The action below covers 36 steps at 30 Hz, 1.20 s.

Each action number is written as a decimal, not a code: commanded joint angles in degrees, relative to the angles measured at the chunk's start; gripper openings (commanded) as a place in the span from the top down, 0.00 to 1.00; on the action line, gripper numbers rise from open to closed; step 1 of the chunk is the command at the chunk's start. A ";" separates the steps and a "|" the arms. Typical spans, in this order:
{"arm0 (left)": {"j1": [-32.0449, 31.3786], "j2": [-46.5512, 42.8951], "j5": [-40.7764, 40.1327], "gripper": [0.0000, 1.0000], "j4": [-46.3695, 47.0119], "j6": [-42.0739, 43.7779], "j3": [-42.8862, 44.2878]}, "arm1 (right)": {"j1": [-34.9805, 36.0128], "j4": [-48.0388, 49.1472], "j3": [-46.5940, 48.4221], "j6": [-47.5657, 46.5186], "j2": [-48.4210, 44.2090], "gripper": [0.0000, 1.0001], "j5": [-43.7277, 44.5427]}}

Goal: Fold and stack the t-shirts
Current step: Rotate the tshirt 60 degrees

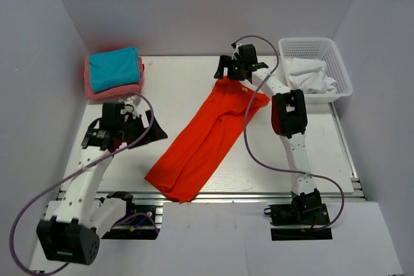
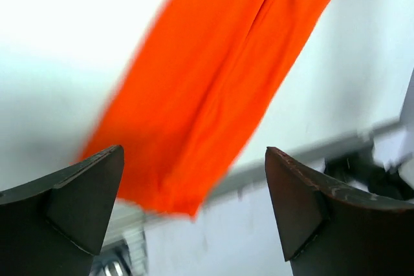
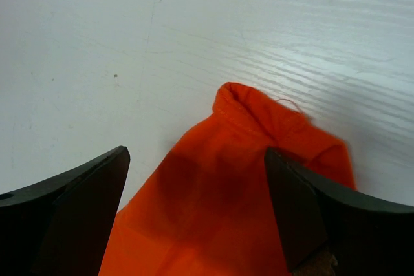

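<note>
An orange-red t-shirt (image 1: 207, 137) lies in a long diagonal strip on the table, from the far middle to the near edge. My right gripper (image 1: 228, 72) is open just above its far end; the right wrist view shows the cloth (image 3: 220, 211) between the spread jaws. My left gripper (image 1: 145, 121) is open and empty at the left, apart from the shirt, which shows blurred in its view (image 2: 213, 75). A folded teal t-shirt (image 1: 114, 68) lies on a folded pink one (image 1: 113, 88) at the far left. White shirts (image 1: 310, 74) lie in the basket.
A white mesh basket (image 1: 339, 63) stands at the far right corner. White walls close in the table on the left, back and right. The table's metal front edge (image 1: 259, 193) runs just beyond the arm bases.
</note>
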 commanded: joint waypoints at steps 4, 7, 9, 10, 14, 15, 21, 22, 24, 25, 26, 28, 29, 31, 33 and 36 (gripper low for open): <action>-0.03 -12.44 -13.12 0.00 13.74 2.06 1.19 | 1.49 -5.14 -1.78 -5.14 -16.90 0.10 9.80; 0.76 -14.46 -11.99 0.00 20.10 0.83 -2.41 | 3.52 -11.72 -5.21 -2.25 -20.50 0.10 15.87; 1.29 -13.60 -13.20 0.00 21.26 -1.79 -3.03 | 5.00 -19.51 -5.57 0.20 -21.38 0.10 19.91; 0.51 -12.90 -14.09 0.00 21.26 -4.59 -3.03 | 5.62 -20.62 -7.83 0.13 -22.00 0.10 20.44; 0.50 -9.03 -6.73 0.00 25.99 -4.09 -6.54 | 10.63 -21.68 -13.48 1.36 -24.38 0.10 25.37; 0.50 -7.19 -6.19 0.00 26.79 -4.09 -7.68 | 11.51 -23.42 -13.31 1.80 -23.51 0.10 25.89; 0.50 -1.29 -5.66 0.00 26.80 -4.09 -8.84 | 12.92 -27.14 -18.03 9.61 -21.12 0.10 28.18; 0.50 -0.59 -5.66 0.00 26.80 -4.09 -9.44 | 12.58 -26.78 -18.92 10.15 -20.95 0.10 28.62; 0.50 1.17 -5.66 0.00 27.32 -4.09 -9.45 | 12.22 -25.38 -21.03 10.33 -20.07 0.10 29.23; 0.50 1.17 -5.66 0.00 27.32 -4.09 -9.45 | 12.22 -24.85 -21.30 10.33 -18.94 0.10 29.06; 0.50 1.96 -5.66 0.00 27.32 -4.09 -9.45 | 11.87 -24.93 -20.35 10.33 -16.23 0.10 28.54; 0.50 2.57 -6.27 0.00 26.63 -4.09 -9.45 | 11.52 -26.24 -19.29 10.24 -14.28 0.10 28.18; 0.50 2.58 -7.67 0.00 26.62 -4.09 -9.45 | 10.65 -27.12 -17.98 10.33 -12.01 0.10 28.01; 0.50 2.58 -8.90 0.00 26.10 -4.09 -9.45 | 8.98 -28.01 -17.26 10.33 -10.15 0.10 27.92; 0.50 2.58 -8.91 0.00 26.09 -4.09 -9.45 | 8.01 -28.80 -15.95 9.63 -8.13 0.10 26.70; 0.50 3.28 -8.91 0.00 27.93 -4.09 -9.45 | 4.67 -30.03 -9.05 5.61 -4.44 0.10 23.99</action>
